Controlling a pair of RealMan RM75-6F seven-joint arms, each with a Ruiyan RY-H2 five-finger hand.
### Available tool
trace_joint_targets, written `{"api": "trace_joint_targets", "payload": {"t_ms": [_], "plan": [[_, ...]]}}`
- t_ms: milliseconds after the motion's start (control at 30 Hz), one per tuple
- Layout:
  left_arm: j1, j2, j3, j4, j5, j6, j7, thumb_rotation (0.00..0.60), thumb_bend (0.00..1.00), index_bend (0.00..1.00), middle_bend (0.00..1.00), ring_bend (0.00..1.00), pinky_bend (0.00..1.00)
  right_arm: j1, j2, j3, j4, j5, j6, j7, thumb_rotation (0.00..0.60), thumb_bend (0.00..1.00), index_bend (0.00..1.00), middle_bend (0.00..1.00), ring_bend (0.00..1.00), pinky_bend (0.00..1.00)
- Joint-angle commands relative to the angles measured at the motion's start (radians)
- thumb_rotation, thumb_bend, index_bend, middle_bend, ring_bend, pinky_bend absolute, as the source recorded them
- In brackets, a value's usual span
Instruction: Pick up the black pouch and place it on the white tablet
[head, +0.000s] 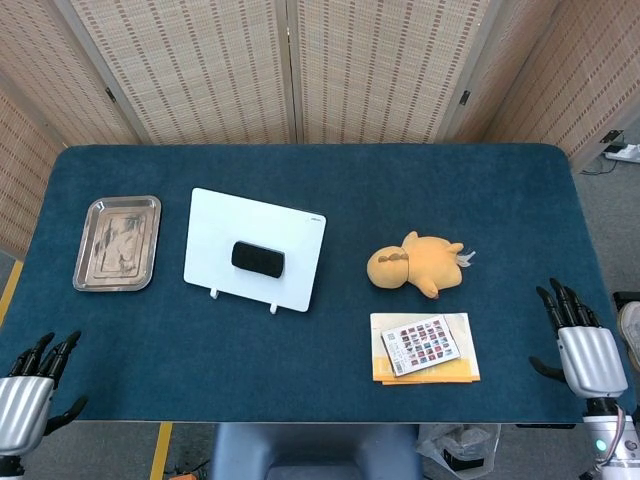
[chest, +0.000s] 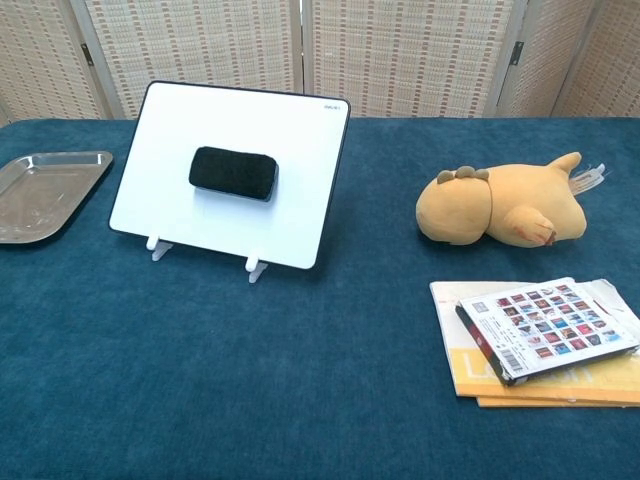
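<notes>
Both hands sit at the near edge of the table, holding nothing: the left hand (head: 22, 395) at the near left corner with its dark fingers apart and pointing up the table, the right hand (head: 585, 355) at the near right corner with its fingers likewise spread. Neither shows in the chest view.

Well ahead of the left hand and off to its right, the black pouch (head: 258, 258) lies on the middle of the white tablet (head: 215, 225), touching nothing but that surface. The task looks done as things lie: the pouch rests where it was meant to go, and both hands are well clear of it.

In the chest view the tablet appears tilted, its far edge raised, propped on two small white feet at its near edge. The pouch's soft, fuzzy-looking fabric faces away from the smooth, hard panel. It is a rounded oblong, matte black against the glossy white rectangle with its thin dark rim.

Ahead of the left hand, left of the tablet, a shiny metal tray (head: 117, 242) with rounded corners lies flat. Ahead of the right hand and to its left sit a plump yellow plush toy (head: 415, 265) and, nearer, a printed box on a stack of yellow booklets (head: 425, 347). Deep blue, felt-like cloth (head: 330, 375) covers the table.
</notes>
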Motion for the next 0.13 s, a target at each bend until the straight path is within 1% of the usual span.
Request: {"api": "trace_joint_targets", "payload": {"t_ms": [33,133], "plan": [[0.012,0.007,-0.005,-0.006,0.015,-0.009,0.003,0.600,0.24,0.04,0.08,0.00,0.11,-0.002,0.002,-0.002,0.000,-0.005,0.003,0.006,0.600,0.15,0.00,0.00,0.05,0.20],[0.020,0.007,-0.016,-0.008,0.023,-0.024,0.011,0.600,0.24,0.04,0.07,0.00,0.10,-0.002,0.004,-0.005,0.002,-0.010,0.005,0.012,0.600,0.15,0.00,0.00,0.05,0.20]]}}
